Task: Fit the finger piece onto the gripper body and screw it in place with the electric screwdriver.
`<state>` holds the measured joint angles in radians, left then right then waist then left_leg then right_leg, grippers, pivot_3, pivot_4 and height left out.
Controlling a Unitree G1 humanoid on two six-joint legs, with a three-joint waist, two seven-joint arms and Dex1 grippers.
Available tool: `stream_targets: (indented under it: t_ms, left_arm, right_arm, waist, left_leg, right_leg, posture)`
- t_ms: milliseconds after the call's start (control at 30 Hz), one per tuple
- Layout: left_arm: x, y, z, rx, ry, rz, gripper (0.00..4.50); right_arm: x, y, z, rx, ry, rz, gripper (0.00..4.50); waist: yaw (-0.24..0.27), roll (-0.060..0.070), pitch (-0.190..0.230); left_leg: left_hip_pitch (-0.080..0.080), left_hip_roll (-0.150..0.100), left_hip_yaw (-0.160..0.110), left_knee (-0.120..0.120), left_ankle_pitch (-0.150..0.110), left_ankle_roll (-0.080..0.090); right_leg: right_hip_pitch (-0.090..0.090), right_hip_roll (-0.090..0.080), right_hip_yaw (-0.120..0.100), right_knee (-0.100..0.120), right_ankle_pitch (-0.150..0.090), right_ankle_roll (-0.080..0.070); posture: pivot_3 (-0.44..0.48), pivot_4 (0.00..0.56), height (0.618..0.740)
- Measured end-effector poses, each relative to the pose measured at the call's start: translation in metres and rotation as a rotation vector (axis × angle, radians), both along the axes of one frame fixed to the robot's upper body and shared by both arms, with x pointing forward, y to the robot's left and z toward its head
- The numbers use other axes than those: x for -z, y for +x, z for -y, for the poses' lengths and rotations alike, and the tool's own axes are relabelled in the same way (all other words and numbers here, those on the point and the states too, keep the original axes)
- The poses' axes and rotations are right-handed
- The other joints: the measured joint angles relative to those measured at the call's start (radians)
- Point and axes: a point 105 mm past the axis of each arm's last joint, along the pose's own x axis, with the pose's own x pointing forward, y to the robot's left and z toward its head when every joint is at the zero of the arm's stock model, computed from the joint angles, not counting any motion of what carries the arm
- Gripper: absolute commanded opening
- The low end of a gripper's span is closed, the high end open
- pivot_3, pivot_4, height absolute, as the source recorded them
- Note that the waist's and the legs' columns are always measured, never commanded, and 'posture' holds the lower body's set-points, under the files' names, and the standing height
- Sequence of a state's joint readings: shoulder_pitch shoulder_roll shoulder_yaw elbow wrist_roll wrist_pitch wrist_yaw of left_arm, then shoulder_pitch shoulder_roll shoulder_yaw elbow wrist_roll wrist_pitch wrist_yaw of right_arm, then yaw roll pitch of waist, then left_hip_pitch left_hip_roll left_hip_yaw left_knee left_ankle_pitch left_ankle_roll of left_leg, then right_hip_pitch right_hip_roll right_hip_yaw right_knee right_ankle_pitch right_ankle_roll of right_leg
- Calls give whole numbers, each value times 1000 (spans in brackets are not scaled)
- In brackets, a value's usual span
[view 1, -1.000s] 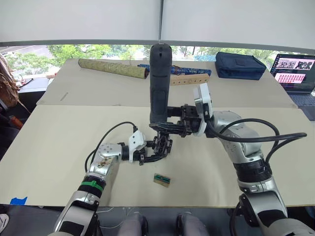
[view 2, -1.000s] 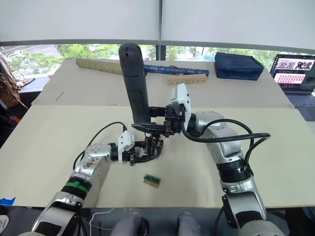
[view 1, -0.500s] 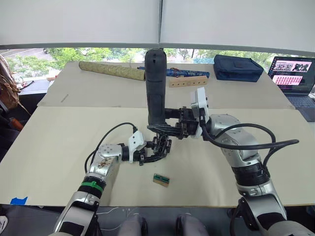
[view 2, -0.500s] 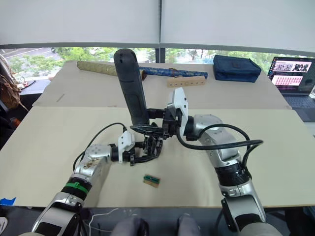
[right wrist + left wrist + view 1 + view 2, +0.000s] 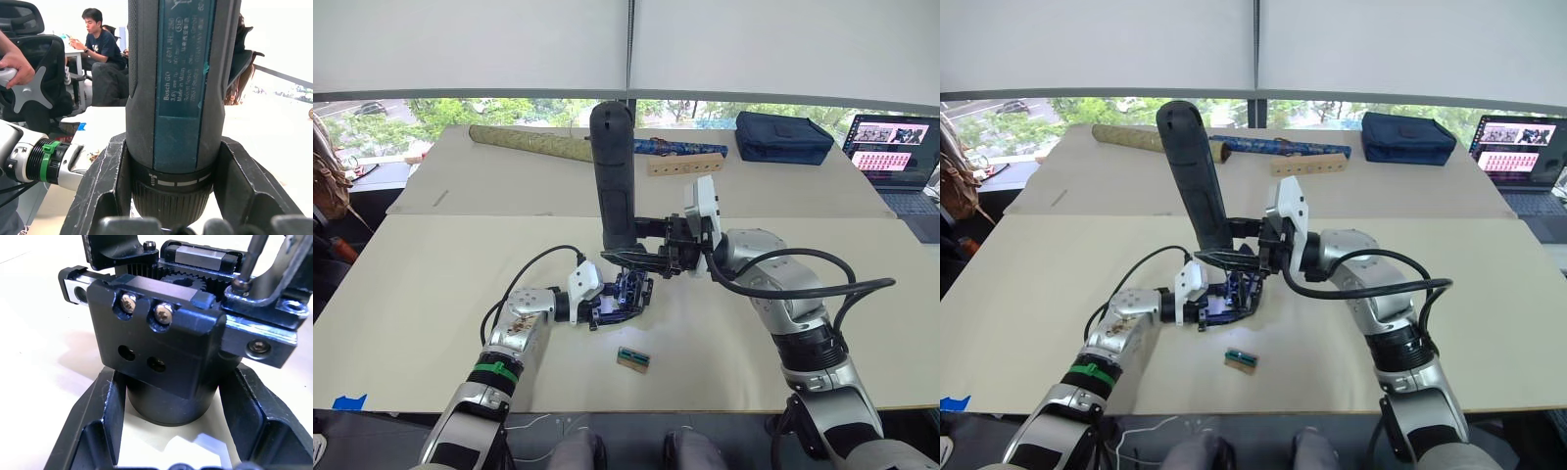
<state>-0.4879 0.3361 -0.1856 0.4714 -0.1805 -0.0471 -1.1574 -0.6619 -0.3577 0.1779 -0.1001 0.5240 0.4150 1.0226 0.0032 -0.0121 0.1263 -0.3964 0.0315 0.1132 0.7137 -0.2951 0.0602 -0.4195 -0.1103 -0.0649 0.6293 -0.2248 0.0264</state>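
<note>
Now, right end effector (image 5: 651,257): closed around the lower barrel of the electric screwdriver (image 5: 614,171), which stands nearly upright, bit end down, its handle leaning slightly toward the robot's left.
Left end effector (image 5: 607,305): fingers clamped on either side of the round base of the gripper body (image 5: 628,293), pinning it on the counter (image 5: 431,284).
Key relation: the gripper body sits directly beneath the screwdriver, so the tool's long axis runs down into the part; the right arm carries the tool, the left arm steadies the work.
Finger piece (image 5: 274,289): appears already seated on the body's rail, at the spot where the thin metal bit (image 5: 248,259) comes down; whether the bit is engaged in a screw head cannot be told.
Left wrist view: shows two pale screws (image 5: 146,307) in the body's face, gear teeth and the bit beside the finger piece — detail lost from the head camera.
Right wrist view: shows the screwdriver's teal label between the black fingers, and seated people beyond.
Elsewhere: a small tan block (image 5: 634,358) lies just in front of the gripper body; a patterned roll (image 5: 530,143), navy case (image 5: 783,137) and laptop (image 5: 889,149) sit far back.
</note>
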Motion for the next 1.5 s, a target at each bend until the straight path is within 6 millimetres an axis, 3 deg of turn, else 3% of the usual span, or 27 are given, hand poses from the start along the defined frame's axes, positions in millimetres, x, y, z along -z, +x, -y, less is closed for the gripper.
stream_targets:
  t_ms: [433,633,733,800,900,1033,1233,1300,1400,1500]
  left_arm:
    - [0,-2,0,-2,-4,17,2279]
    - [0,-2,2,-7,-1,23,2279]
    - [0,-2,1,-15,0,25,2279]
    - [1,-1,1,-22,0,20,3347]
    - [2,1,-1,-38,16,16,4477]
    - [0,0,-7,-50,10,22,4477]
    - [0,-11,-46,-83,27,10,4477]
    - [-2,-27,-94,-103,60,-10,4477]
    - [-6,-47,-143,-124,121,-41,4477]
    - [-9,-57,-157,-110,134,-47,4477]
  right_arm:
    - [-9,0,9,-34,61,-22,1904]
    - [-45,-6,12,-87,151,58,1904]
    - [-50,-11,15,-111,148,81,1904]
    - [-49,-12,17,-125,138,72,1904]
    - [-50,-16,18,-153,133,70,1904]
    - [-69,-38,18,-250,153,84,1904]
    - [-91,-61,39,-247,156,157,1904]
    - [-77,-62,65,-146,93,130,1904]
    - [-48,-59,98,-7,14,45,1904]
    - [-30,-60,113,62,-16,16,1904]
  waist:
    - [0,0,1]
    - [1,1,1]
    - [0,1,1]
    - [0,1,1]
    - [0,1,1]
    - [-4,1,1]
    - [-24,1,1]
    - [-24,1,2]
    - [-16,4,4]
    - [-7,5,6]
  left_leg:
    - [-3,0,0,0,0,0]
    - [-3,0,0,0,0,0]
    - [-3,-1,0,0,0,0]
    - [-3,-1,0,0,0,0]
    - [-2,-1,0,0,-1,2]
    - [-3,1,0,-1,-1,3]
    - [0,2,0,-4,-1,2]
    - [-1,3,1,-6,-1,1]
    - [-1,2,1,-9,-1,1]
    - [-2,0,2,-8,-2,2]
  right_leg:
    - [-3,0,0,-1,0,0]
    - [-2,-1,-1,-2,0,0]
    - [-2,-1,-1,-2,0,0]
    - [-2,-1,-1,-2,0,0]
    - [-2,-2,0,-1,0,0]
    - [-4,-1,-1,0,1,-1]
    - [-4,-2,-1,0,0,-3]
    - [-5,-3,-3,-1,-1,-4]
    - [-6,-5,-3,-4,-1,-4]
    - [-6,-6,-3,-4,-1,-4]
  posture:
    - [0,150,740]
    - [0,150,740]
    - [0,150,740]
    - [0,150,740]
    - [0,150,740]
    - [0,150,740]
    - [0,150,740]
    - [0,150,740]
    - [0,150,740]
    - [0,150,740]
